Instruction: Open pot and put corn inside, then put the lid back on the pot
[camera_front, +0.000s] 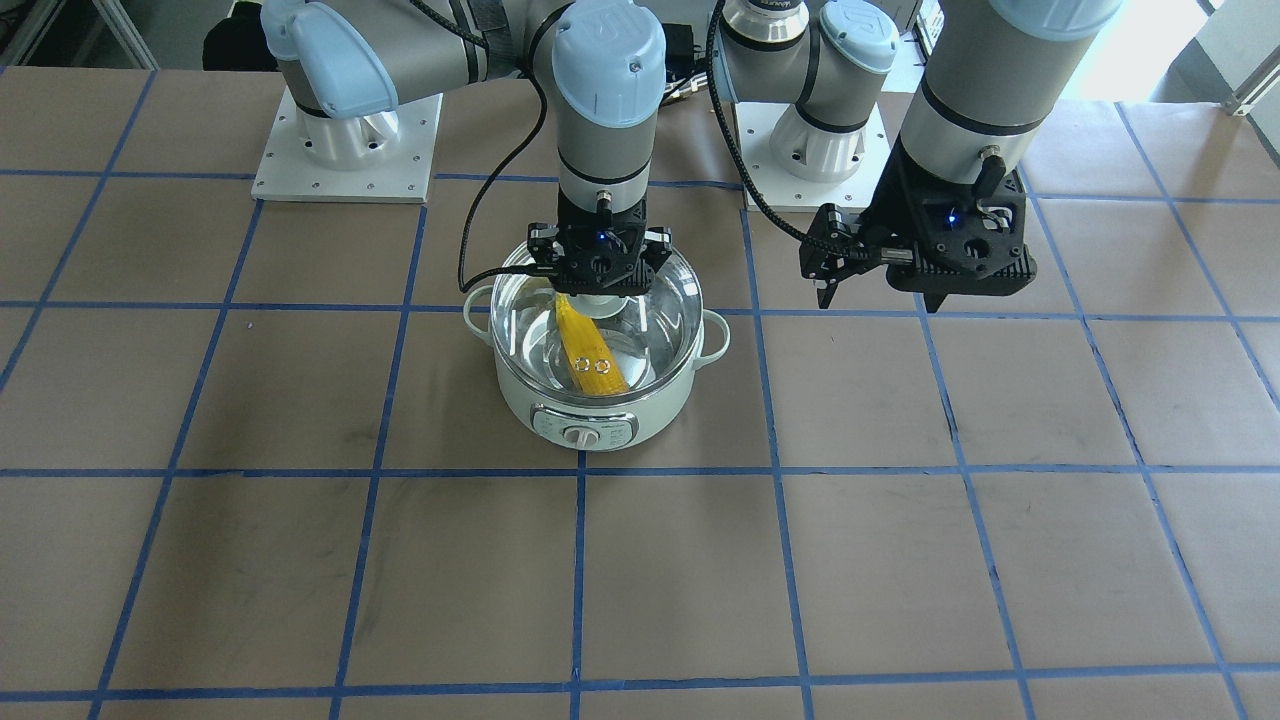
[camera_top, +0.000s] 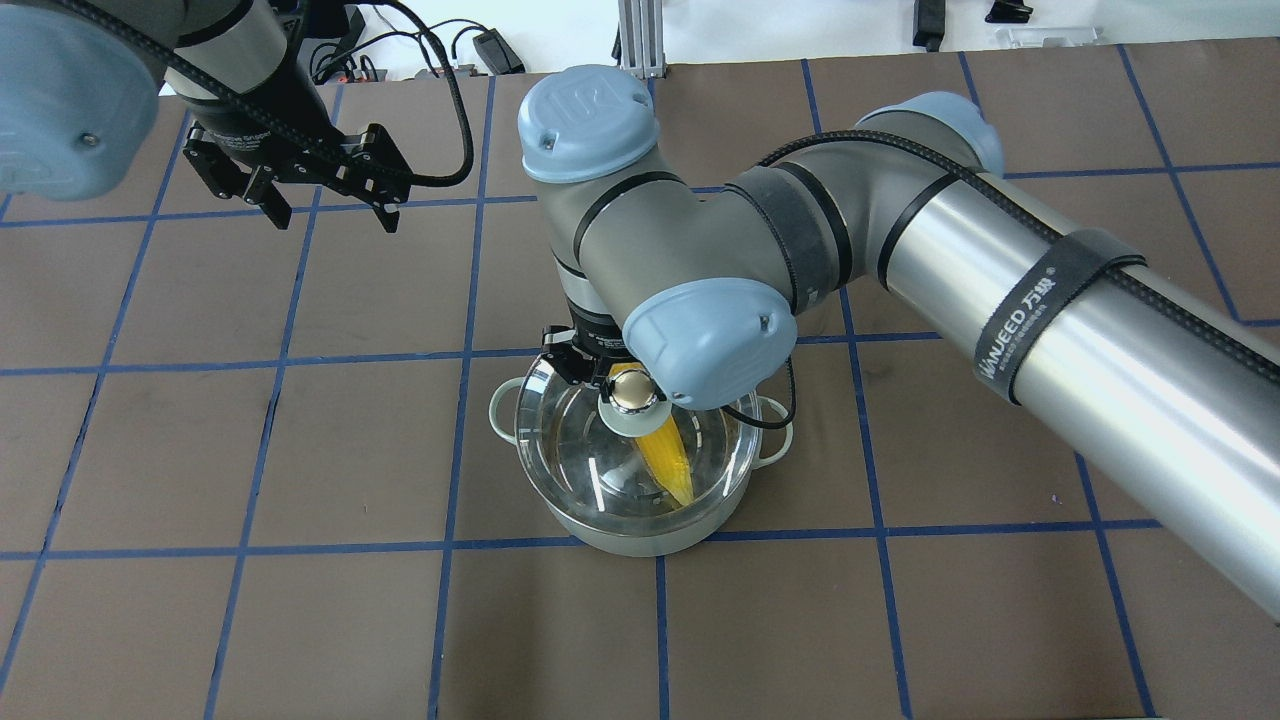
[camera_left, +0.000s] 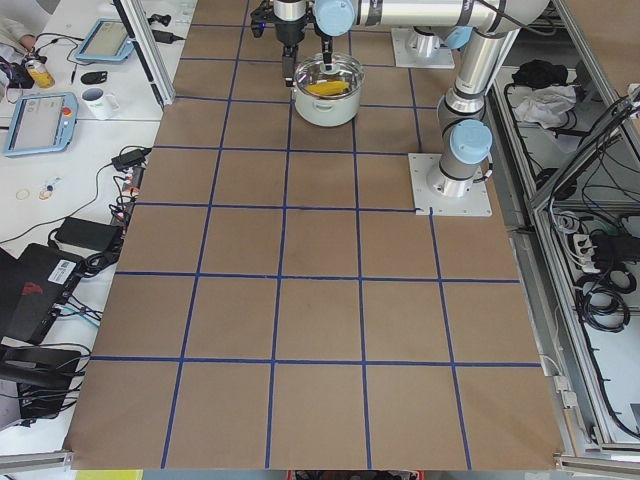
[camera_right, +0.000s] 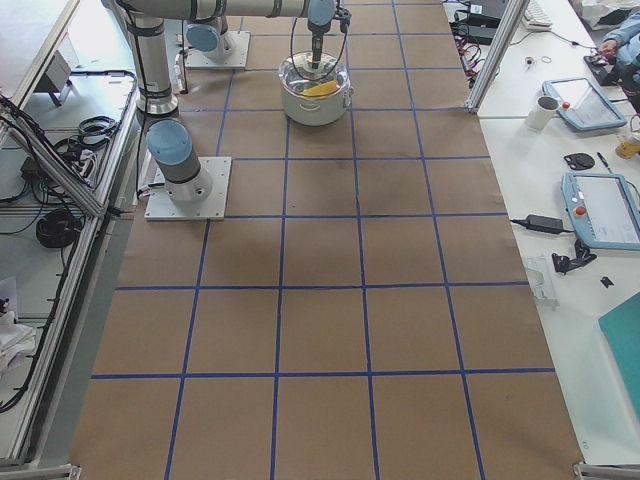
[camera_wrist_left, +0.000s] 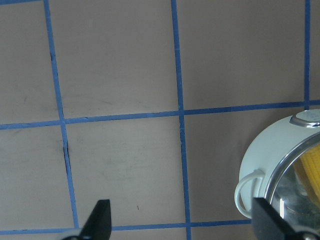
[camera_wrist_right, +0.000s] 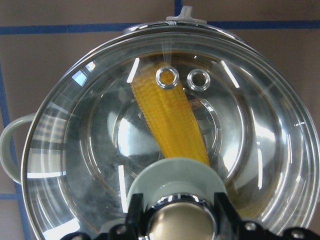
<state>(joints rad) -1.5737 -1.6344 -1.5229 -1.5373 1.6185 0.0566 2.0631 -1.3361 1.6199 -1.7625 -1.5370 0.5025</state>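
Note:
The pale green pot stands at the table's middle with the clear glass lid resting level on its rim. The yellow corn lies slantwise inside, seen through the glass. My right gripper points straight down over the pot, its fingers closed on either side of the lid's gold knob. My left gripper hangs open and empty above bare table beside the pot. In the left wrist view its fingertips stand wide apart, with the pot's handle at the lower right.
Both arm bases sit on white plates at the table's robot side. The brown table carries a blue tape grid. A side bench with tablets and a mug runs along the far side.

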